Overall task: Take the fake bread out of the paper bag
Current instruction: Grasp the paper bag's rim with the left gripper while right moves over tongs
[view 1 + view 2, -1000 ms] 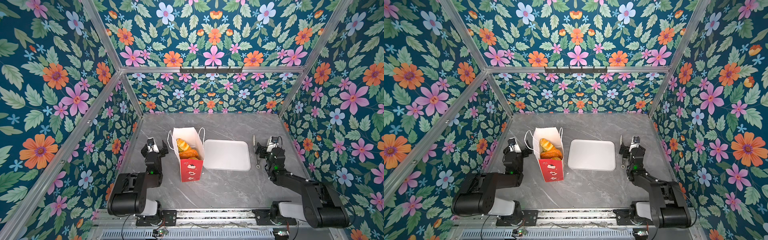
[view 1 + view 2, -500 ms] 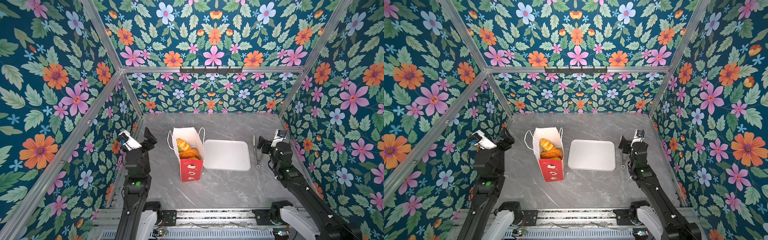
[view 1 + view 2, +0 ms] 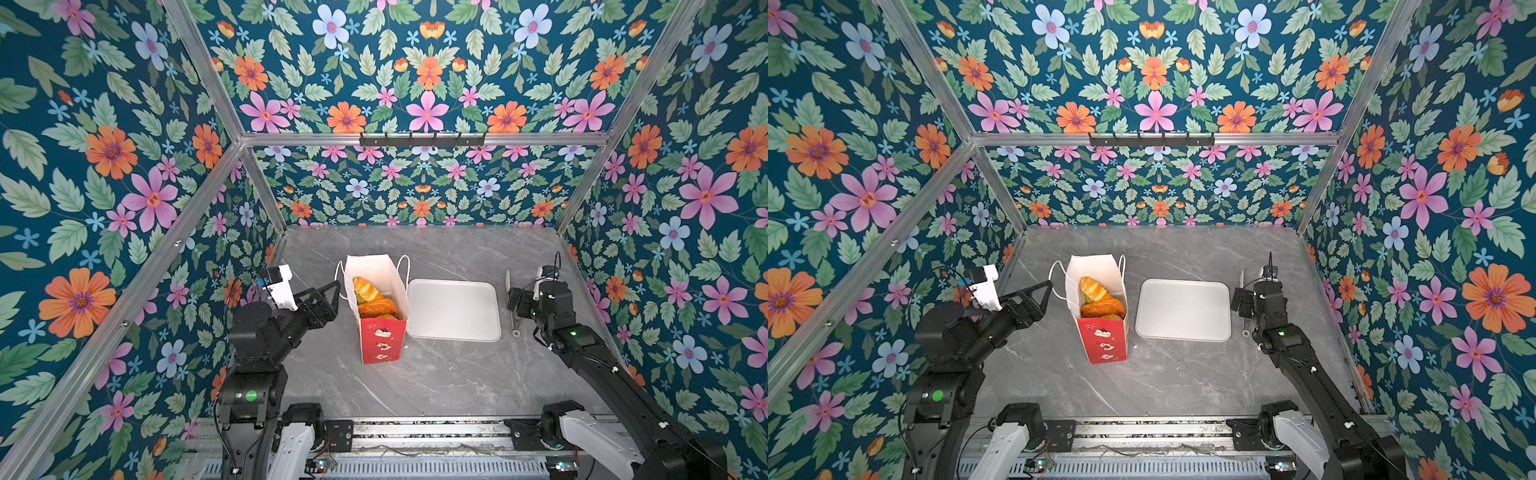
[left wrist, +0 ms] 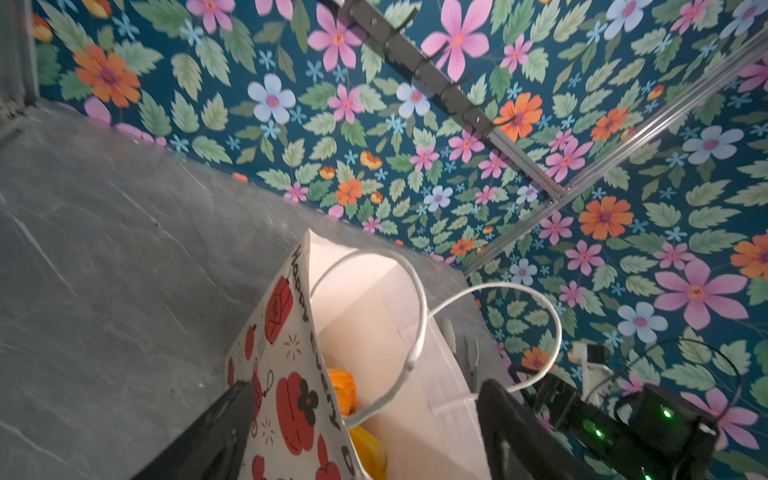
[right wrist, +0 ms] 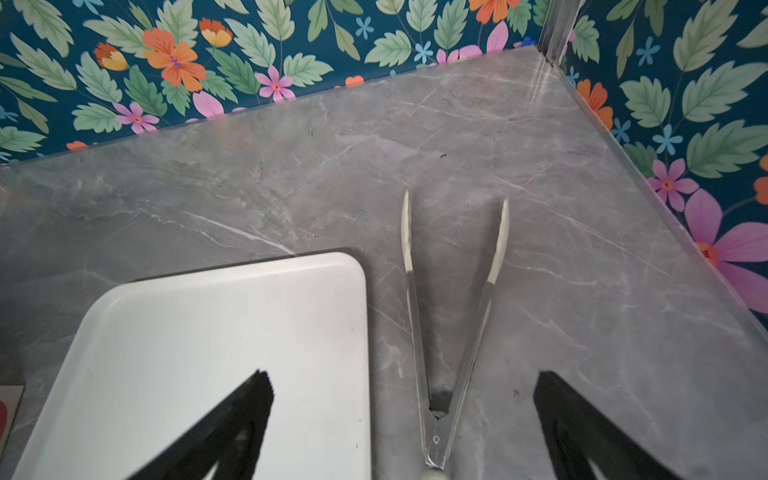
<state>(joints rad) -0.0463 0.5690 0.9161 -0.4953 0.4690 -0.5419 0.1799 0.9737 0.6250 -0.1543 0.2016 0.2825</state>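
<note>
The paper bag (image 3: 382,340) stands upright mid-table, red front with cartoon prints, white lining, white cord handles. Fake bread (image 3: 367,289) fills it: a yellow croissant and an orange-brown roll (image 3: 378,309) show in both top views (image 3: 1096,289). My left gripper (image 3: 330,301) hovers at the bag's left rim, open. In the left wrist view its jaws (image 4: 365,399) straddle the printed bag wall (image 4: 299,399) and a handle cord, with bread (image 4: 343,388) peeking inside. My right gripper (image 3: 515,303) is open and empty, low over the table at the right (image 5: 403,378).
A flat white tray (image 3: 453,309) lies right of the bag, with a small gap between them. Metal tongs (image 5: 453,311) lie open on the grey marble top between the tray and the right wall, under my right gripper. Floral walls enclose three sides.
Both arms have unfolded upward. My left gripper rose and turned beside the bag and narrowed slightly. The right gripper stays over the tongs.
</note>
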